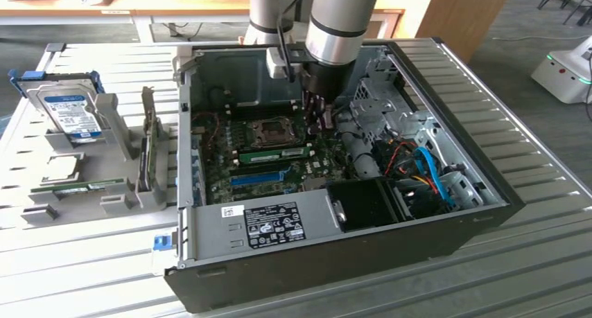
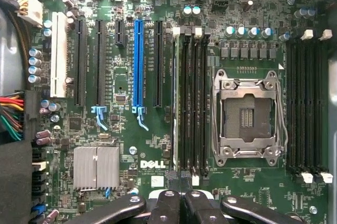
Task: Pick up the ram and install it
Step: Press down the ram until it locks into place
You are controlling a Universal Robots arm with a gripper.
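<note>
Ram (image 1: 274,155) sits seated in a memory slot on the motherboard (image 1: 277,167), inside the open PC case (image 1: 481,200). Gripper (image 1: 319,113) hangs just above and beside it, apparently clear of it. Fingers look pressed together, holding nothing; can't be certain.

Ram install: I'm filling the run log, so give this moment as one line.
ram: standing in a memory slot near CPU socket | gripper: inside open case, over that slot's end

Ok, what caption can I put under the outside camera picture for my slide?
Robot arm reaches into the open computer case, pincer close to the green ram standing on the motherboard.
</note>
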